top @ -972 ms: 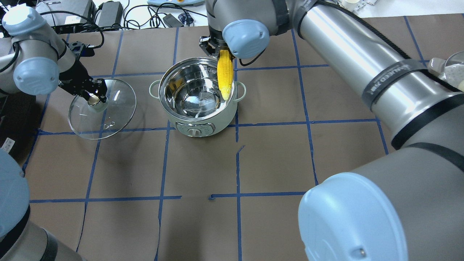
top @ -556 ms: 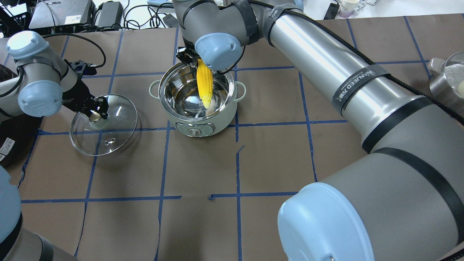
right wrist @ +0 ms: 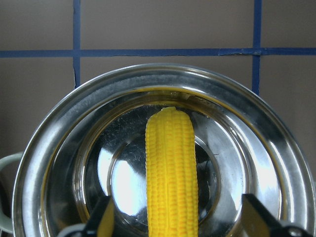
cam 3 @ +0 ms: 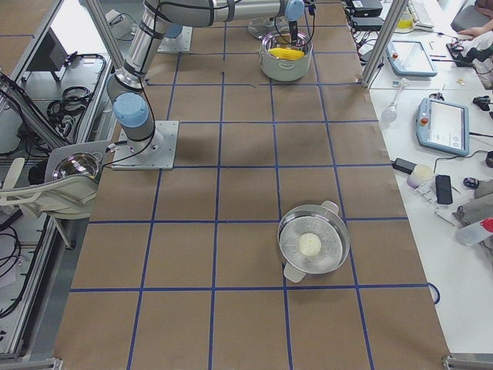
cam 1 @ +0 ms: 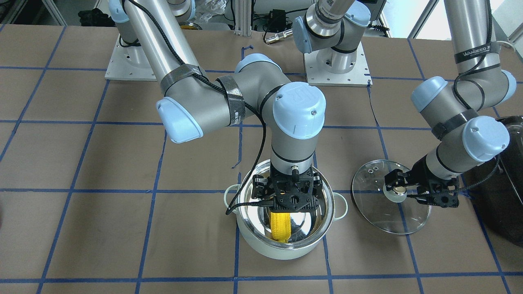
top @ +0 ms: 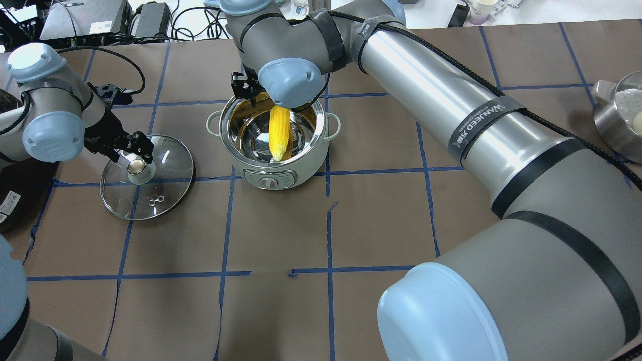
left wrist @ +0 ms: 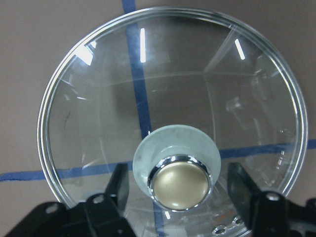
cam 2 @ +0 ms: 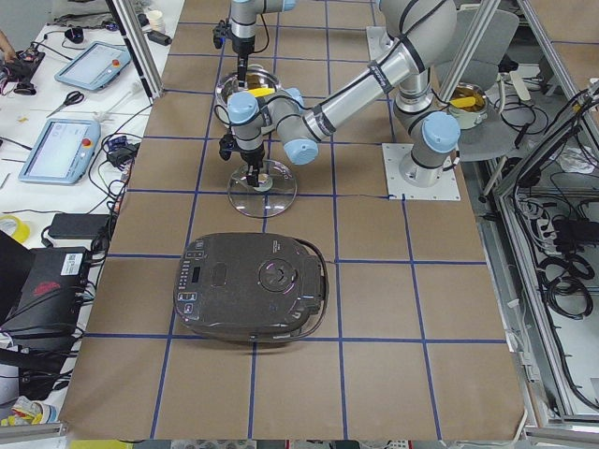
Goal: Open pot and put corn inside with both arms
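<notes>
My right pincer (right wrist: 178, 218) hangs over the open mouth of the mint-green pot (top: 313, 160), jaws spread wide. The corn cob (top: 279, 131) lies between them, inside the pot. In my right wrist view both fingers (right wrist: 104, 222) stand well clear of the cob, with bare steel showing on either side, so I am not gripping it. The cob's narrow tip points at the pot's wall and stops just short of it. Its thick end is hidden beneath my wrist, so I cannot tell how it rests on the bottom. Yellow reflections run around the shiny wall.

The pot sits on the brown desk (top: 381, 215) with its control dial facing my base, astride one of the blue tape lines.

To the pot's left, near it but apart, the glass lid (top: 165, 186) lies flat on the desk, knob up. My left pincer (left wrist: 178, 185) is just above it, jaws apart. One finger stands on each side of the beige knob (left wrist: 180, 183), and neither touches the knob or its pale collar.

Farther out on my left sits a black electric cooker (cam 2: 253, 285) — lid closed. Far out on my right is a steel steamer pan (cam 3: 286, 248) with a pale round lump in it.
</notes>
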Tool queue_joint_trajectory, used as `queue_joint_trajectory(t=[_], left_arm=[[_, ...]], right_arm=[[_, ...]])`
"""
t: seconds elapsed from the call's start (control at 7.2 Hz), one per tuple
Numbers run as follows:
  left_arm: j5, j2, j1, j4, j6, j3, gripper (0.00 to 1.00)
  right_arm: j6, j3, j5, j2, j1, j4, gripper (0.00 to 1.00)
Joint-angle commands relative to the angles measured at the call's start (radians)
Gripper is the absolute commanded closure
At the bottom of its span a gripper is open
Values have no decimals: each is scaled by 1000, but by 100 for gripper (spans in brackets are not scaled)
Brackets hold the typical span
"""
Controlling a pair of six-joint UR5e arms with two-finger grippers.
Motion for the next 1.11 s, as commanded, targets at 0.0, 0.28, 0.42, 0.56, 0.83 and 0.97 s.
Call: queue_joint_trajectory(t=[0.0, 0.28, 0.42, 0.56, 0.83, 0.97], left_arm=[[11, 71, -28, -143, -13, 59, 0], [16, 144, -149, -509, -121, 299, 0], [16, 175, -238, -628, -236, 404, 0], [19, 209, -324, -650, -348, 430, 0], [25, 254, -398, -644, -404, 425, 0], [24, 266, -409, -641, -407, 411, 0]], right_arm=[[-28, 12, -48, -67, -77, 134, 0], [-74, 78, -25, -177, -186, 164, 0], [-87, 139, -8, -232, -249, 169, 0], [-160, 209, 18, -301, -316, 167, 0], [-377, 337, 15, -441, -456, 172, 0], [-398, 404, 6, -514, -473, 175, 0]])
